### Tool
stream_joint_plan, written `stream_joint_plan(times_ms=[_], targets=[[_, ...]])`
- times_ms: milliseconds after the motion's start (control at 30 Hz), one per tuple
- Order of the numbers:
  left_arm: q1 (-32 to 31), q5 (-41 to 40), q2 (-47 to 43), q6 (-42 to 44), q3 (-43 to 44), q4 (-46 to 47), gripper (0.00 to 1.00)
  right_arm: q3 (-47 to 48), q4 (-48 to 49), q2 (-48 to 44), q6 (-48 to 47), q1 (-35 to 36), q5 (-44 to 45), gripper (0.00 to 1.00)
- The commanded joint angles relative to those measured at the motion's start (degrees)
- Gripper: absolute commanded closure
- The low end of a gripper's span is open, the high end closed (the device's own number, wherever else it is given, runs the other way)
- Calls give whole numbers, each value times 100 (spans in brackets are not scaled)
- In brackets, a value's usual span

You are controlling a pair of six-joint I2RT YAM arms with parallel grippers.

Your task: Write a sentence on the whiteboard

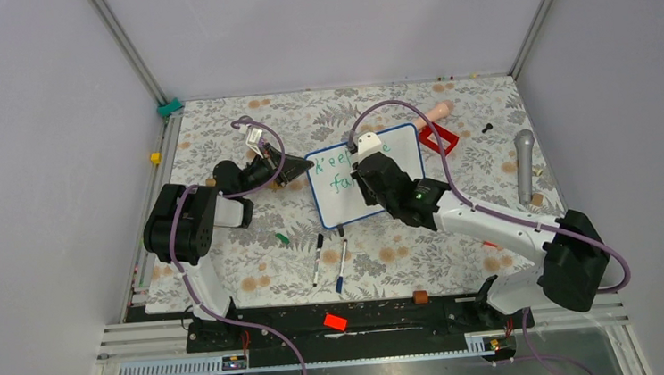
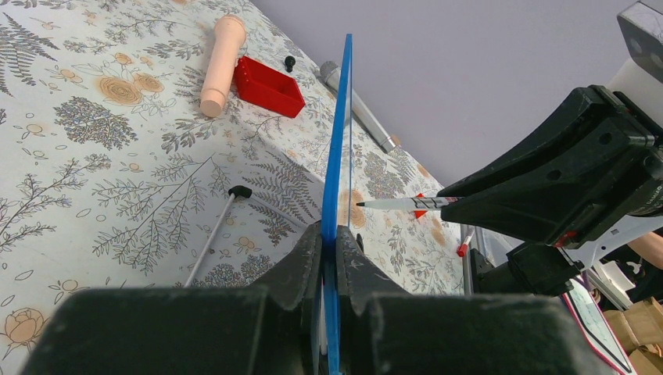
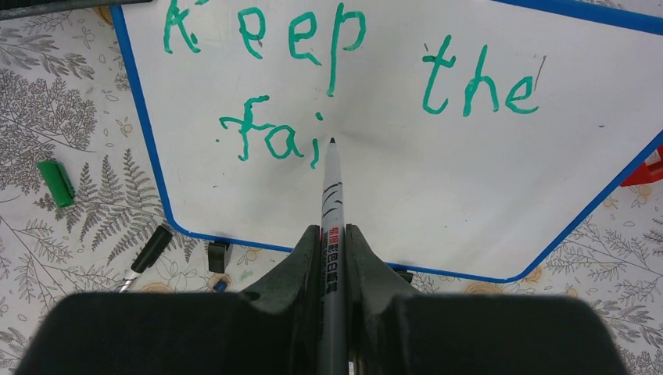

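The whiteboard [image 1: 345, 207] stands propped up mid-table, between the two arms. At its left edge the left gripper [image 2: 330, 244] is clamped tight over the blue rim. Across its face runs the sentence [image 3: 336, 55] in green: "Keep the" above "fai" (unfinished). In front of the board the right gripper [image 3: 332, 244] pinches a marker [image 3: 331, 183], its tip against the board beside the "i".

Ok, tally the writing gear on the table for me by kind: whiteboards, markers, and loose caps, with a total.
Whiteboard: 1
Markers: 3 (held marker in the right gripper, left table marker, right table marker)
Loose green cap: 1
Total: 5
Not counted: red-tipped bit by the right arm, too hidden to identify.
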Motion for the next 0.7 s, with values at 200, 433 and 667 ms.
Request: stream_joint_plan(times_ms=[200,433,667], targets=[[-43,238,-25,265,63,262,100,353,33,267,-85,-91,-68,100],[-43,237,-20,261,67,271,100,389,-41,356,-76,-116,250,100],[-39,237,-12,261,74,266,100,350,-116,299,-32,-168,504,100]])
